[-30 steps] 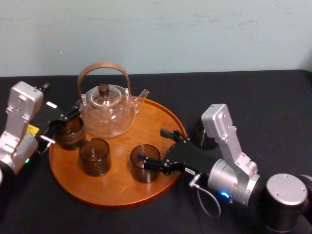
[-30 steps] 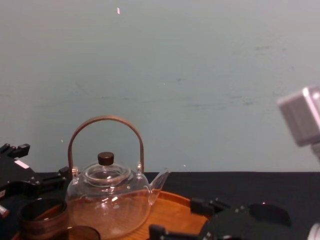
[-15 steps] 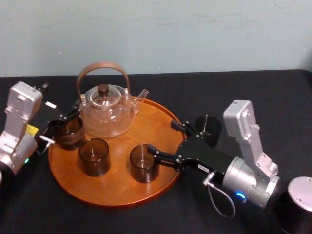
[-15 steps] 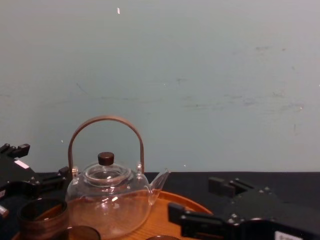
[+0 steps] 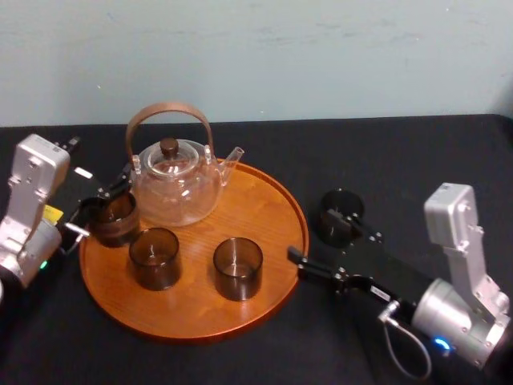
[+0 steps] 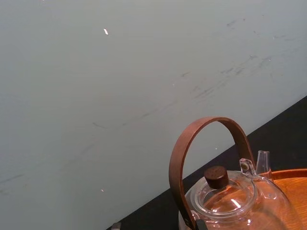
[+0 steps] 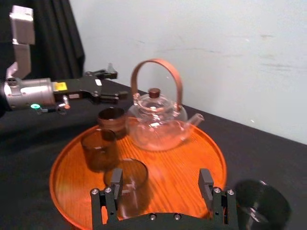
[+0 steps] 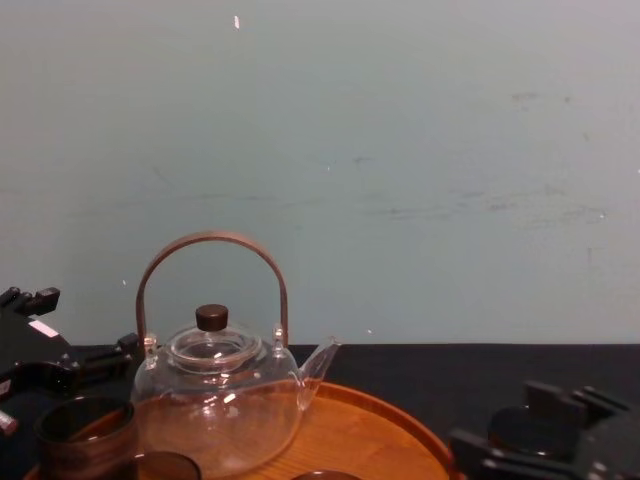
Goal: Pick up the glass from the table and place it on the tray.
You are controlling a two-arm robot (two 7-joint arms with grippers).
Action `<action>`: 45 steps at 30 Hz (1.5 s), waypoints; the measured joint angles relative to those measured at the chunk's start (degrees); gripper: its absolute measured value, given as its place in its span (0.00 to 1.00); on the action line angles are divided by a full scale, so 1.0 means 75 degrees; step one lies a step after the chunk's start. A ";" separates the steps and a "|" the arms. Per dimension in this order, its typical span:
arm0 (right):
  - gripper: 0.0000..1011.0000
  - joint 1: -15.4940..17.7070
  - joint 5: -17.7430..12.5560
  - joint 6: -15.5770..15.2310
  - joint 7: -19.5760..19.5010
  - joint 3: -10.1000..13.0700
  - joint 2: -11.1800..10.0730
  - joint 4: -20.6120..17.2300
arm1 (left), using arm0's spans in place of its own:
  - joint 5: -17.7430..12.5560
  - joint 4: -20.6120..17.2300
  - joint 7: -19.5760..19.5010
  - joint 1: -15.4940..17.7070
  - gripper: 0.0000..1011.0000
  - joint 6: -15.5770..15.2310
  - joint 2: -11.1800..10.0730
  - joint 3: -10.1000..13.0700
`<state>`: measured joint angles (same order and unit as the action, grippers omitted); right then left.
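The round orange-brown tray (image 5: 264,200) (image 7: 192,163) carries three dark glasses: one at its left rim (image 5: 116,216), one in the middle (image 5: 155,257), and one toward the front (image 5: 238,269) (image 7: 125,184). A fourth dark glass (image 5: 341,211) (image 7: 261,206) stands on the black table just right of the tray. My right gripper (image 5: 317,239) (image 7: 160,187) is open and holds nothing. It hovers off the tray's right rim, with its far finger close beside the table glass. My left gripper (image 5: 101,157) is open at the tray's left rim, beside the leftmost glass.
A clear glass teapot (image 5: 176,183) (image 8: 220,400) (image 6: 230,201) with a brown hoop handle stands at the back of the tray. Black cloth covers the table (image 5: 417,160). A pale wall rises right behind it.
My right gripper has drawn back to the right, off the tray, leaving the front glass standing there. The left arm has not moved.
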<state>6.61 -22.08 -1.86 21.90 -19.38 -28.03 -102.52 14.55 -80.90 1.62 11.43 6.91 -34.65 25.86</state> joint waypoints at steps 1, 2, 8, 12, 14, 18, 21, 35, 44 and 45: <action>0.99 0.0173 -0.0064 0.0043 -0.0048 0.0156 -0.0065 -0.0043 | 0.0000 0.0000 0.0000 0.0000 0.99 0.0000 0.0000 0.0000; 0.99 0.0173 -0.0064 0.0043 -0.0048 0.0156 -0.0065 -0.0043 | 0.0000 0.0000 0.0000 0.0000 0.99 0.0000 0.0000 0.0000; 0.99 0.0526 -0.0231 0.0146 -0.0174 0.0550 -0.0146 -0.0054 | 0.0000 0.0000 0.0000 0.0000 0.99 0.0000 0.0000 0.0000; 0.99 0.0670 -0.0291 0.0202 -0.0250 0.0758 -0.0153 0.0012 | 0.0000 0.0000 0.0000 0.0000 0.99 0.0000 0.0000 0.0000; 0.99 0.0698 -0.0306 0.0206 -0.0325 0.0896 -0.0126 0.0126 | 0.0000 0.0000 0.0000 0.0000 0.99 0.0000 0.0000 -0.0001; 0.99 0.0630 -0.0312 0.0148 -0.0386 0.0992 -0.0076 0.0309 | 0.0000 0.0000 0.0000 0.0000 0.99 0.0000 0.0000 0.0000; 0.99 0.0456 -0.0332 0.0037 -0.0417 0.1048 0.0003 0.0554 | 0.0000 0.0000 0.0000 0.0000 0.99 0.0000 0.0000 0.0000; 0.99 -0.0753 -0.0203 -0.0326 -0.0301 0.0827 0.0346 0.1905 | 0.0000 0.0000 0.0000 0.0000 0.99 0.0000 0.0000 0.0000; 0.99 -0.1315 -0.0002 -0.0298 -0.0065 0.0468 0.0525 0.2474 | 0.0000 0.0000 0.0000 0.0000 0.99 0.0000 0.0000 0.0000; 0.99 -0.1349 0.0019 -0.0296 -0.0044 0.0431 0.0536 0.2506 | 0.0000 0.0000 0.0000 0.0000 0.99 0.0000 0.0000 0.0000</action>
<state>-3.51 -21.94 -4.08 21.56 -16.15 -24.01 -83.73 14.55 -80.90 1.62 11.43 6.91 -34.65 25.86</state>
